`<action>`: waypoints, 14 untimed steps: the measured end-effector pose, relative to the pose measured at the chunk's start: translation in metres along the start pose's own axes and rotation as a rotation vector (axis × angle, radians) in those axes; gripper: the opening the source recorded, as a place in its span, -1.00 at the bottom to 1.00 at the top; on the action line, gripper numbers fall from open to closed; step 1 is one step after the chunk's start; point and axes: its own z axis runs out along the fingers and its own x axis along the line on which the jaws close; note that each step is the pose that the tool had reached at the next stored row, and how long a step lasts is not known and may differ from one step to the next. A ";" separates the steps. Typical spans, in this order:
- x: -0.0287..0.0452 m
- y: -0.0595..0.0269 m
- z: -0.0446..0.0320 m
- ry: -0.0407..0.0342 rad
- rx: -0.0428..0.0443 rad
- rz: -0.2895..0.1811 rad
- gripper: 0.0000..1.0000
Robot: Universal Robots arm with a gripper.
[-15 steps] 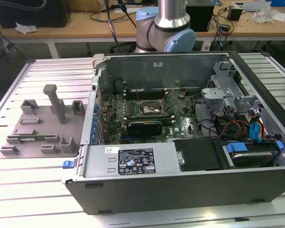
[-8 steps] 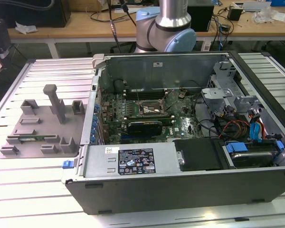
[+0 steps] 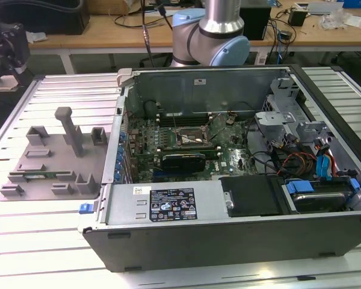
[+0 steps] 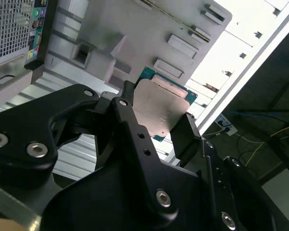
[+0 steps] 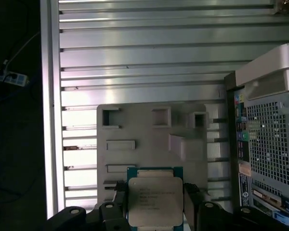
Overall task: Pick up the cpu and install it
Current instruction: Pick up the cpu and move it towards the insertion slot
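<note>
The cpu (image 5: 155, 201) is a flat square chip with a silver top and a green rim. It sits between two black fingers (image 5: 118, 202) of my gripper (image 5: 154, 204), which is shut on its opposite edges. In the second wrist view the cpu (image 4: 160, 108) shows again, clamped in the gripper (image 4: 159, 126) and held up well above the grey fixture plate (image 4: 149, 33). In the exterior view the open socket (image 3: 189, 139) lies in the middle of the motherboard inside the open computer case (image 3: 228, 229).
The grey fixture plate (image 3: 54, 158) with raised posts and slots rests on the ribbed metal table (image 3: 24, 229), at the case's side toward the exterior view's left. The arm's joint (image 3: 213, 30) stands behind the case. Cables and drive bays (image 3: 313, 162) crowd the case toward the exterior view's right.
</note>
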 end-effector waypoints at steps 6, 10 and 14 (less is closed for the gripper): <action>-0.0199 0.0010 0.0006 -0.0001 0.0000 0.000 0.09; -0.0345 0.0017 0.0010 0.0001 0.0001 0.000 0.09; -0.0469 0.0023 0.0013 0.0001 0.0001 0.000 0.09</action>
